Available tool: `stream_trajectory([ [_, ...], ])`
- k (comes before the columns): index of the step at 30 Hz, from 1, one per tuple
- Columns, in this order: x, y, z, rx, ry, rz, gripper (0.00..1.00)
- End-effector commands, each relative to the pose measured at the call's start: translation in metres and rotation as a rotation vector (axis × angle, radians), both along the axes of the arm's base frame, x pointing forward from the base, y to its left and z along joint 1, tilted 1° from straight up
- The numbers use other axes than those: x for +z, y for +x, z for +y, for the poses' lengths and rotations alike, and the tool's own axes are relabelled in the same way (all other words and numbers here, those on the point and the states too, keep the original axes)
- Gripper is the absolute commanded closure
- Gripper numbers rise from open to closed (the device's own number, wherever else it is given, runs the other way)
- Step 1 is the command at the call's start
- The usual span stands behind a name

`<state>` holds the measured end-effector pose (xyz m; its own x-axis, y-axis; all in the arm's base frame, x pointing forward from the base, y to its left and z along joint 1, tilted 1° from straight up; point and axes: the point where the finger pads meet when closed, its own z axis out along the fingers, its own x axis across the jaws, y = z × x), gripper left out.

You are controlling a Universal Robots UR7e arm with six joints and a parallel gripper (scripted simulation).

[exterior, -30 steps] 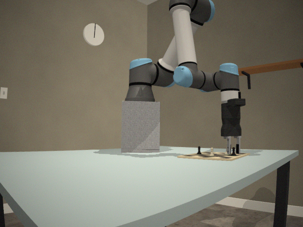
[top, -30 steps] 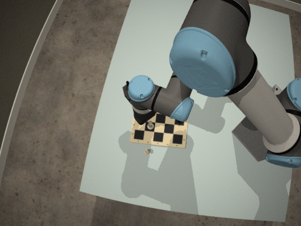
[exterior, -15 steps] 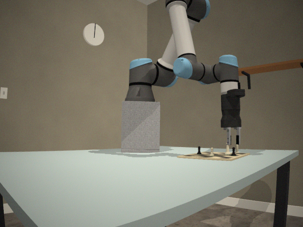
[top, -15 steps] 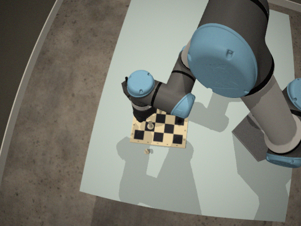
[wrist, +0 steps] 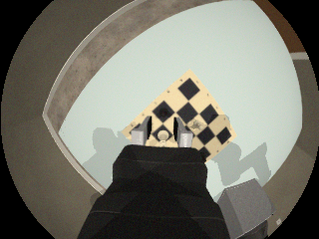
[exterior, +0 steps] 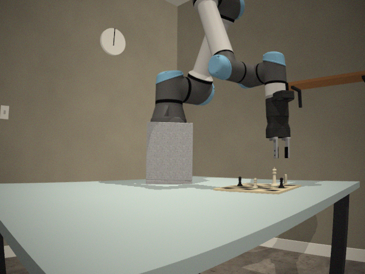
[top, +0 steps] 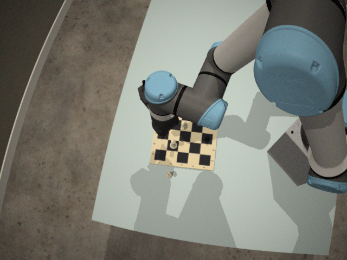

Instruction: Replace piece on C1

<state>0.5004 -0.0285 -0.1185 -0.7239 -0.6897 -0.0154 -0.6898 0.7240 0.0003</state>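
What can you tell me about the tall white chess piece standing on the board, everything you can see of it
The tall white piece is cream-coloured and smooth, with a wide round base, a slim tapering stem and a small knob on top. It stands upright on a dark square of the chessboard, the tallest piece there. Nothing touches it but the board. The gripper hangs well above it, open and empty. From the top view it sits in the board's second column from the left edge.

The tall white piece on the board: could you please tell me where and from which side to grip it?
Grip the tall white piece by its slim upper shaft, from above: it stands upright, and the open gripper hangs over the board.
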Motion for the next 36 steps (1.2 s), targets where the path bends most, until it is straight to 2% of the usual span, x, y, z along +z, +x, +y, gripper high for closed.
stream_trajectory([
  [1,0.005,0.0,0.0,0.0,0.0,0.0,0.32],
  [2,0.005,0.0,0.0,0.0,0.0,0.0,0.0],
  [29,0.009,0.0,0.0,0.0,0.0,0.0,0.0],
  [36,0.034,0.0,0.0,0.0,0.0,0.0,0.0],
])
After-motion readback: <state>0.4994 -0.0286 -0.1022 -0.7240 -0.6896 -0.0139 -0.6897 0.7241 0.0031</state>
